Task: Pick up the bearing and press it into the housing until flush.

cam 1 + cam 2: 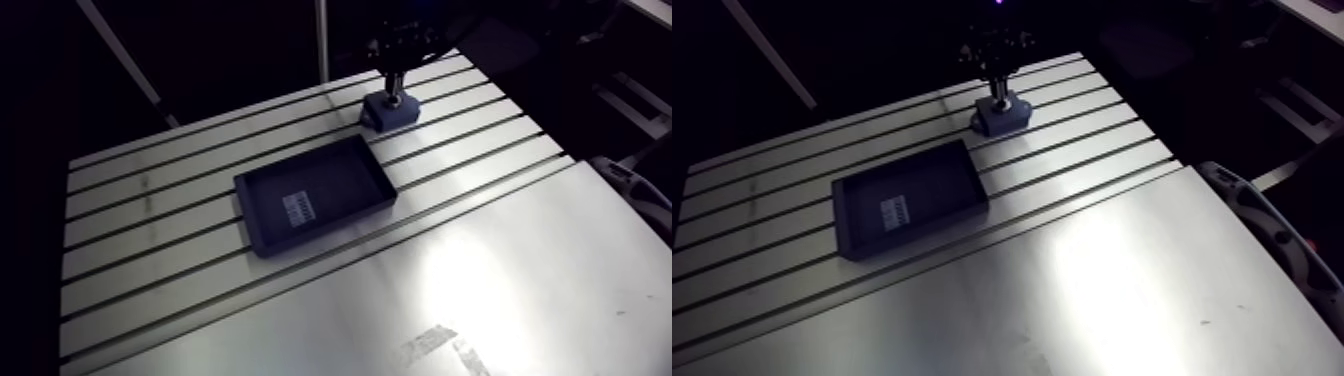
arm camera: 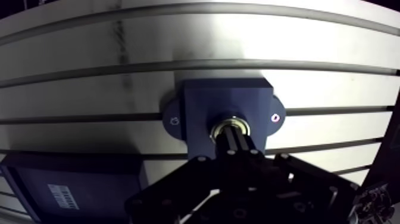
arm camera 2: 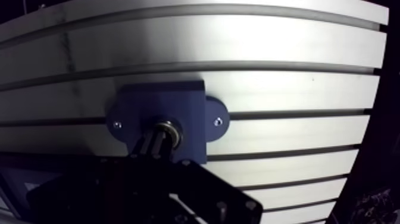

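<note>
Surface: slotted aluminium table, pale and bright with glare. Its dark grooves run in parallel under and on both sides of the housing. Well away from the housing, on the near side in the arm view, the top turns to a plain sheet without slots.

Housing: a dark blue block with a square top face. It sits flat on the slotted part of the table. A rounded ear sticks out on each of two opposite sides, and each ear has a small screw in it.

Bearing: a shiny metal ring in the round bore in the middle of the housing's top face. Only its rim shows around my fingertips. I cannot tell whether it sits level with the face.

My gripper: it comes straight down over the middle of the housing. My two fingers are drawn together into one narrow dark column with no gap that I can see and nothing between them. Their tips are on the bearing, inside its rim.

Tray: a shallow, dark rectangular tray lies near the housing but apart from it, on the same slotted part of the table.

Label: a small white printed patch on the tray's floor, toward the end far from the housing.
</note>
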Robot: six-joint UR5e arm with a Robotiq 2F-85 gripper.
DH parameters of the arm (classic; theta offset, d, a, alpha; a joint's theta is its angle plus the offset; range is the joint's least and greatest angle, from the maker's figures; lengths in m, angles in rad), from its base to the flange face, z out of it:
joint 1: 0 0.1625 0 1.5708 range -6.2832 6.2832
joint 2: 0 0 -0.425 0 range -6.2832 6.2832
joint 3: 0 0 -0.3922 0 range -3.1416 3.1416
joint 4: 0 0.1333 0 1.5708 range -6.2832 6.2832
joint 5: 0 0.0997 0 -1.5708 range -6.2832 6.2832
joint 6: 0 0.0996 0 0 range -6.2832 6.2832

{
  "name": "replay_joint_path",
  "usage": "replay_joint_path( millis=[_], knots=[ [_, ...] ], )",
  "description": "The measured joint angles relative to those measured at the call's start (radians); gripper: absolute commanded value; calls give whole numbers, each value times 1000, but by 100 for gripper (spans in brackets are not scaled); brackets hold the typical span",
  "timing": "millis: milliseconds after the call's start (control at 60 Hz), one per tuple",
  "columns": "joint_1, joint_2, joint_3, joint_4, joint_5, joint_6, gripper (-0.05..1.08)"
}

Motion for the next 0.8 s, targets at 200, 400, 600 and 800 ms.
replay_joint_path(
  millis=[200, 400, 600, 800],
  knots=[
    [0, 1, 3, -1, 0, 0, 108],
    [1, 3, 6, -3, 0, 0, 108],
    [0, 4, 9, -4, -1, 0, 108],
    [-2, 4, 11, -5, -1, 0, 108]
  ],
)
